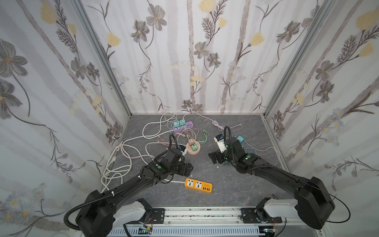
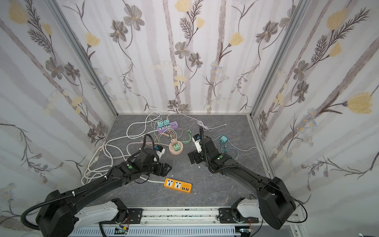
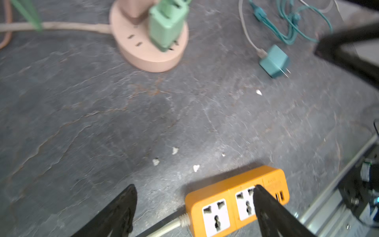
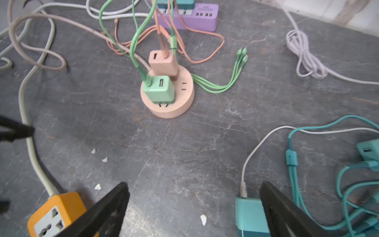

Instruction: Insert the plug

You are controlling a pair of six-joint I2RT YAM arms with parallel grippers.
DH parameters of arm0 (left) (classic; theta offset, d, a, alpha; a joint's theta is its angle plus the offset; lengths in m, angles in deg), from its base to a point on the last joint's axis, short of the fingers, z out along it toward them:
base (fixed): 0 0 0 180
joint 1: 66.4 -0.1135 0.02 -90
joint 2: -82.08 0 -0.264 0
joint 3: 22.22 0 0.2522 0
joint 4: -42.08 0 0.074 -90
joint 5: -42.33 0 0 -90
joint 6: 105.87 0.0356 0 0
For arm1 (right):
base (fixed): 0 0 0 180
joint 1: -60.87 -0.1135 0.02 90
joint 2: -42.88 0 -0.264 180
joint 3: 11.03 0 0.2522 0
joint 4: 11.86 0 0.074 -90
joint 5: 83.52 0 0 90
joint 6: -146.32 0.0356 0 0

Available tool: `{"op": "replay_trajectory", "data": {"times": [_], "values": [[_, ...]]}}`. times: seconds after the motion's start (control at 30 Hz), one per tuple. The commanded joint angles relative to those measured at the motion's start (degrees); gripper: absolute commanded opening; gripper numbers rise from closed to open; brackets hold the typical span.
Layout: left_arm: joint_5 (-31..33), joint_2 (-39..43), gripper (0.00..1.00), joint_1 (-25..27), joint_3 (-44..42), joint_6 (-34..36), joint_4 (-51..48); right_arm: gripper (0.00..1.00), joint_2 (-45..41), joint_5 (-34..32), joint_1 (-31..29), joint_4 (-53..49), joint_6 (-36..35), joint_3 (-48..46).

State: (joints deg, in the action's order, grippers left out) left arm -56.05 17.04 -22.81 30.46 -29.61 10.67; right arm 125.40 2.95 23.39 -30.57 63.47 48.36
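A teal plug (image 4: pixel 248 211) with a white cable in it lies on the dark table, well below my right gripper (image 4: pixel 193 184). That gripper is open and holds nothing. The left wrist view shows the same plug (image 3: pixel 273 61) on its side with its prongs bare. An orange power strip (image 1: pixel 198 185) (image 2: pixel 177 185) lies at the table's front with both of its sockets free. My left gripper (image 3: pixel 194 186) hovers open just above the strip (image 3: pixel 225 186); in both top views it (image 1: pixel 187 168) (image 2: pixel 165 168) sits behind the strip's cable end.
A round pink socket hub (image 1: pixel 196 152) (image 4: pixel 184 96) carries a green and a pink charger. A purple strip (image 1: pixel 182 127) lies at the back among tangled white, pink and green cables. Another teal charger (image 2: pixel 223 139) with teal cables lies behind the right arm.
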Motion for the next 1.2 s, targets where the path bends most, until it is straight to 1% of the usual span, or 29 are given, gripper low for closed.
{"op": "replay_trajectory", "data": {"times": [0.0,0.03,0.07,0.17,0.27,0.33,0.4,0.47,0.57,0.63,0.8,0.97,1.03,1.1,1.17], "values": [[1.2,-0.4,0.91,4.5,0.2,13.9,1.0,0.99,-1.8,-10.3,0.4,4.6,1.9,-0.3],[-0.1,-0.9,0.91,5.8,0.4,16.8,1.6,0.99,-2.5,-11.1,0.7,4.3,1.8,-0.4],[-0.1,-1.4,0.92,7.7,0.7,19.9,1.8,0.99,-3.3,-12.3,0.9,4.2,1.9,-0.5],[1.9,-4.6,0.94,12.4,3.2,29.0,-0.8,0.99,-5.5,-15.0,1.7,4.0,2.5,-1.1],[2.9,-9.6,0.94,14.6,6.4,35.3,-5.2,0.99,-6.8,-15.2,3.5,3.6,3.7,-1.5],[3.3,-12.2,0.94,16.0,7.3,38.9,-5.6,0.99,-6.5,-13.1,5.1,2.6,5.3,-1.0],[1.4,-14.9,0.94,16.8,8.3,41.6,-5.6,0.99,-5.7,-10.4,6.7,0.2,8.1,0.7],[0.0,-18.3,0.94,17.2,10.2,44.0,-7.0,0.99,-4.7,-8.0,7.5,-1.1,9.5,2.2],[2.3,-23.4,0.93,17.8,12.5,47.7,-8.6,0.99,-4.2,-5.9,7.6,-0.6,9.4,2.8],[3.1,-25.8,0.92,17.9,13.8,48.8,-8.5,0.99,-4.3,-5.0,7.6,0.3,8.8,2.6],[1.1,-29.1,0.87,17.9,15.3,48.6,-8.0,0.99,-4.9,-5.1,7.7,0.6,7.9,2.1],[-0.7,-30.1,0.73,17.1,14.7,48.4,-6.7,0.99,-5.0,-5.4,7.8,0.7,7.3,1.6],[-1.2,-30.9,0.66,16.4,15.3,48.5,-7.3,1.00,-4.8,-5.4,7.9,0.6,7.1,1.7],[-1.1,-32.1,0.56,15.5,16.4,49.0,-8.3,0.99,-4.5,-5.5,7.9,0.3,6.9,2.1],[-0.4,-33.5,0.53,15.0,17.5,49.9,-9.2,0.99,-4.2,-5.8,7.9,-0.2,6.9,2.7]]}}
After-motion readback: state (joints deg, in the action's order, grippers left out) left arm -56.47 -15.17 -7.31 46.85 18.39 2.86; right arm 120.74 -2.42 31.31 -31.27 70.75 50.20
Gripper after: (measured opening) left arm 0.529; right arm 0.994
